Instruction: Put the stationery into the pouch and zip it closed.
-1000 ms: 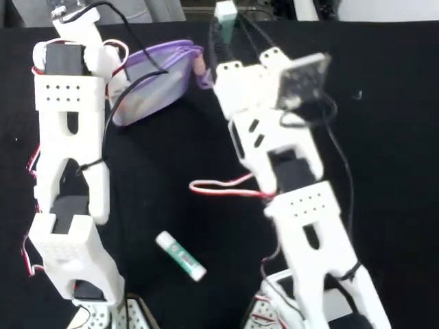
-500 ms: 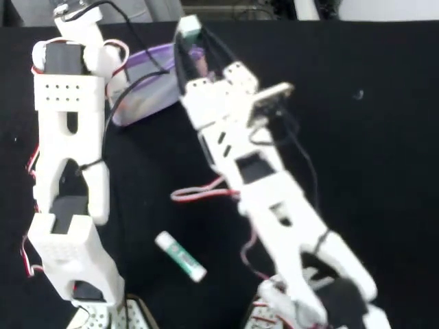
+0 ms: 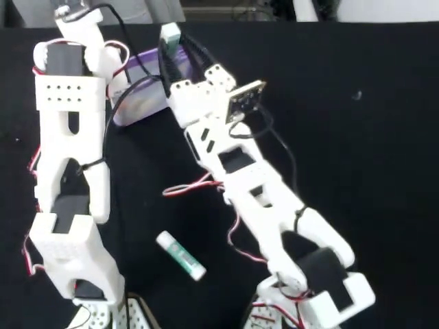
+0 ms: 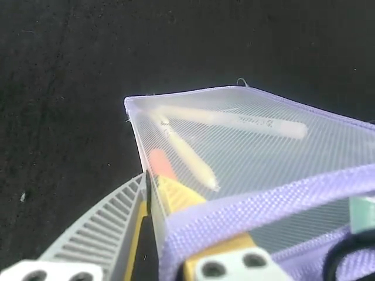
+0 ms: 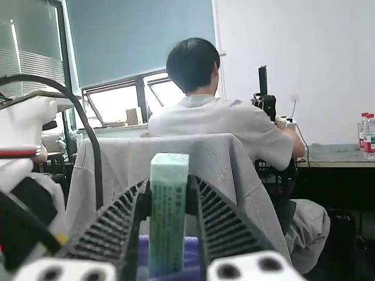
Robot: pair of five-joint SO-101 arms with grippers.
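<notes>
A clear mesh pouch point(image 3: 140, 96) with a purple zip rim lies at the table's far left, its mouth held up by my left gripper point(image 3: 121, 74), which is shut on the rim. In the left wrist view the pouch point(image 4: 252, 158) holds two pale pens point(image 4: 234, 120) and an orange item point(image 4: 161, 165), with my left gripper point(image 4: 176, 234) clamping its edge. My right gripper point(image 3: 170, 35) is shut on a mint-green block point(image 3: 170, 31) and hangs above the pouch's open rim. The right wrist view has that green block point(image 5: 168, 205) upright between the fingers. A green-and-white glue stick point(image 3: 180, 256) lies on the table.
The black tabletop point(image 3: 357, 137) stretches to the right of the arms. Red and white cables point(image 3: 192, 186) hang from the right arm. Both arm bases stand at the near edge. A person sits in the room behind, facing away.
My right arm has swung left with the green block, from beside the pouch's right end to above its opening. The left arm and the glue stick have not moved.
</notes>
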